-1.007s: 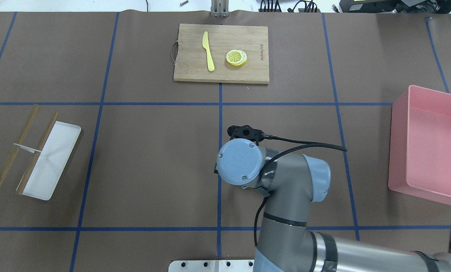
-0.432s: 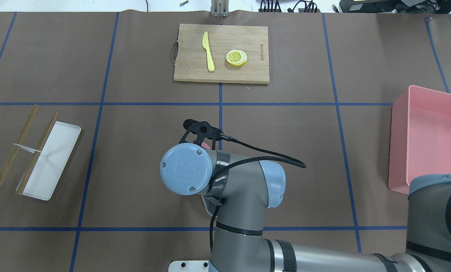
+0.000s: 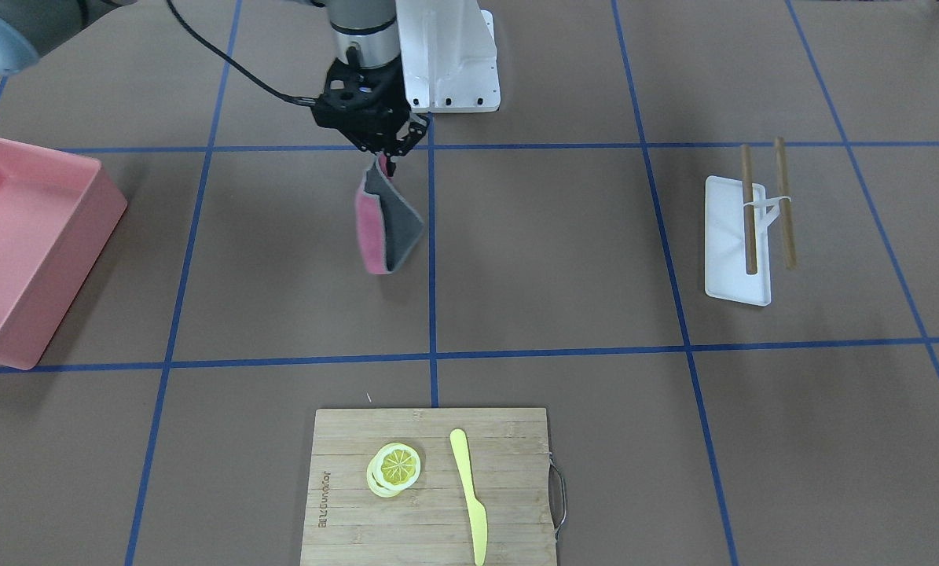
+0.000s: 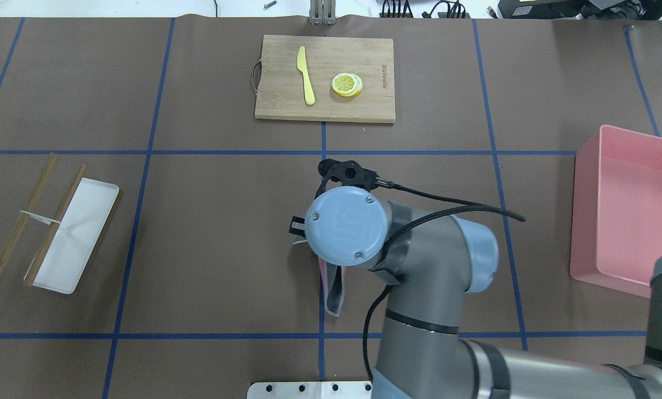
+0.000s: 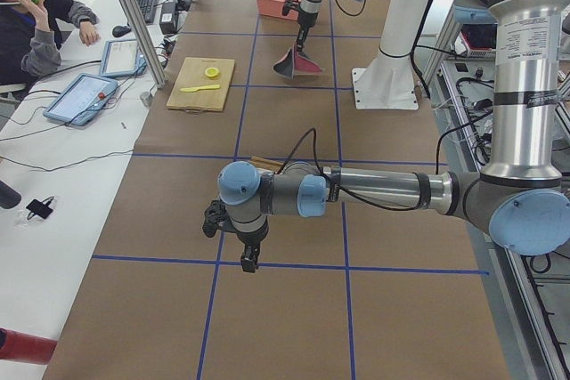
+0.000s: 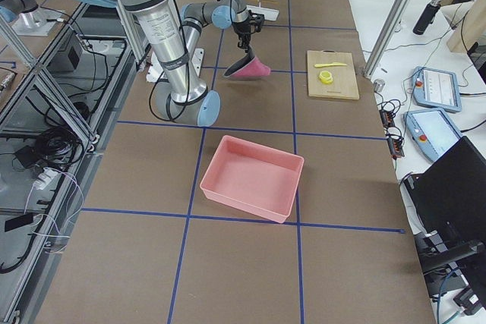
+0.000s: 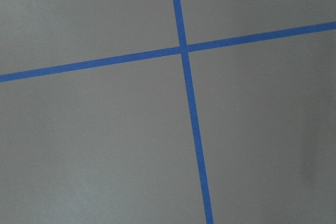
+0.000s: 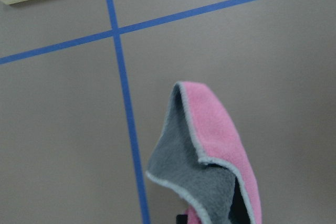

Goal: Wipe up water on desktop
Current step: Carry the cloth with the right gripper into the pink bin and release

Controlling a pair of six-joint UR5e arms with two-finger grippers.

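A pink-grey cloth is pinched in the right gripper (by one corner) above the desktop, at 12 o'clock from the cutting board in the front-facing view. Whether the left gripper is closed cannot be told.

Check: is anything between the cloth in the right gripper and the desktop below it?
Nothing visible. The cloth hangs from the right gripper over bare desktop beside a blue tape line; the cutting board and pink bin lie well away.
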